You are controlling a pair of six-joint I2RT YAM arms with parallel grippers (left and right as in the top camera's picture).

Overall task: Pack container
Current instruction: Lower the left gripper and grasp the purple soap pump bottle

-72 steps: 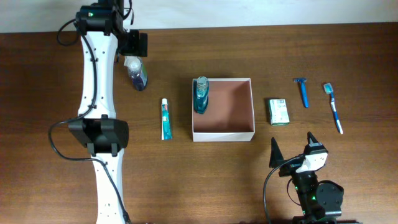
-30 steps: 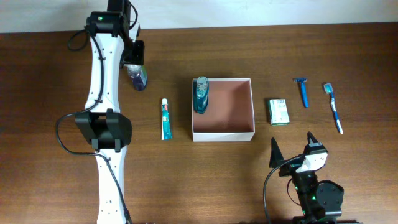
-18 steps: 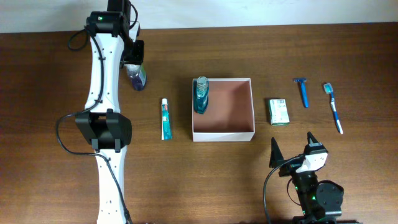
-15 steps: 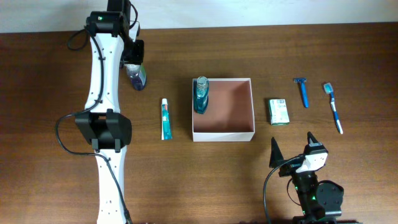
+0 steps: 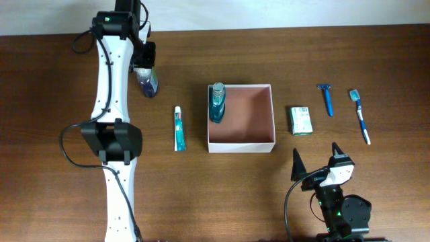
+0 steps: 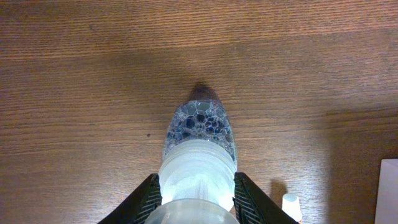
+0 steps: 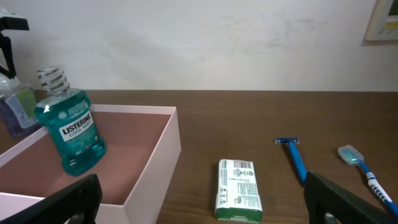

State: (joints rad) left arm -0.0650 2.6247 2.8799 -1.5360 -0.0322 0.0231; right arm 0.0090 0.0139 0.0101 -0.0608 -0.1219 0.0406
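Where the left gripper (image 6: 197, 190) hangs over the table's far left, its fingers flank the white cap of a clear bottle of bluish foamy liquid (image 6: 200, 127) and seem to pinch it. The square white-walled container (image 5: 242, 144) sits mid-table. The right gripper (image 5: 314, 149) is spread wide and holds nothing.

The left arm (image 5: 111, 74) is built of long white links joined by bulky black housings. One housing near its far end carries what looks like a small green light (image 5: 103, 18), thin black cables (image 5: 62, 142) loop off its side, and its two fingers (image 6: 144, 200) are matte black with angled faces. The right arm (image 5: 342, 214) is a squat black body dotted with green lights, with a white block (image 5: 340, 171) above it and a black cable (image 5: 286, 205) curling beside it, and the right gripper (image 5: 314, 149) ends in two black, pointed fingers (image 5: 296, 165).
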